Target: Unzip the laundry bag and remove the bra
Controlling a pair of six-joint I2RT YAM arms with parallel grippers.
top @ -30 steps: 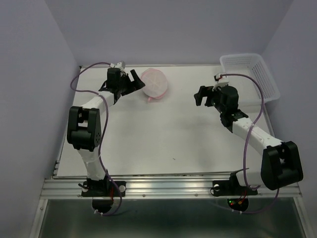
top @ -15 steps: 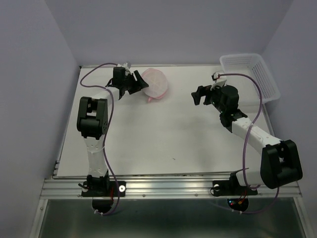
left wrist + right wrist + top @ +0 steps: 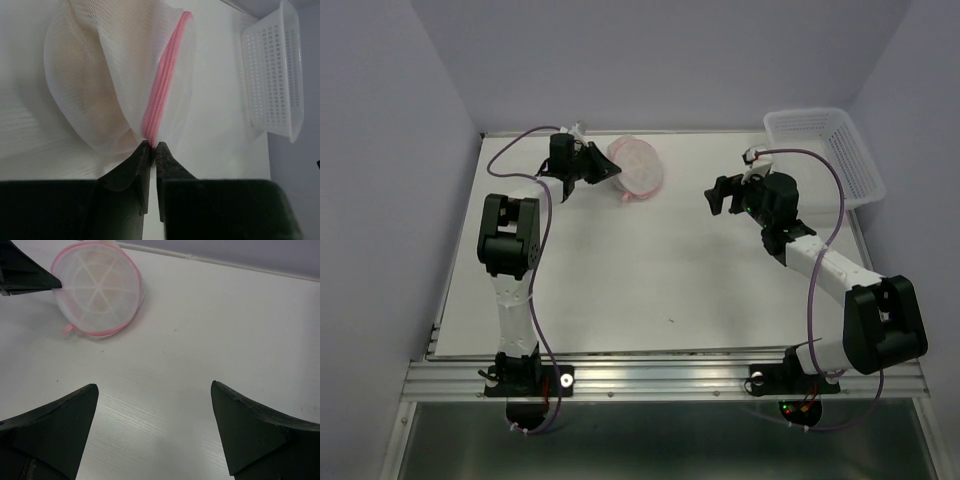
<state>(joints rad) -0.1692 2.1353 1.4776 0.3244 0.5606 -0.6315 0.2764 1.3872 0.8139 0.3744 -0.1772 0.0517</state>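
The laundry bag (image 3: 638,170), a round white mesh pouch with a pink zipper rim (image 3: 162,85), lies at the back of the table, left of centre. Tan fabric of the bra (image 3: 85,90) shows through the mesh, still inside. My left gripper (image 3: 608,170) is at the bag's left edge, and in the left wrist view its jaws (image 3: 152,146) are pinched shut on the zipper rim. A pink tab (image 3: 66,329) sticks out at the bag's (image 3: 97,287) lower left. My right gripper (image 3: 720,195) hovers open to the right of the bag, with bare table between its fingers (image 3: 154,390).
A white plastic basket (image 3: 820,150) stands at the back right corner, also seen in the left wrist view (image 3: 275,75). Purple walls close in the table on three sides. The left gripper's fingertips (image 3: 30,277) show at the top left of the right wrist view.
My left gripper has moved right onto the bag's edge and gone from open to shut on its rim. The right gripper has edged slightly left and stayed open.
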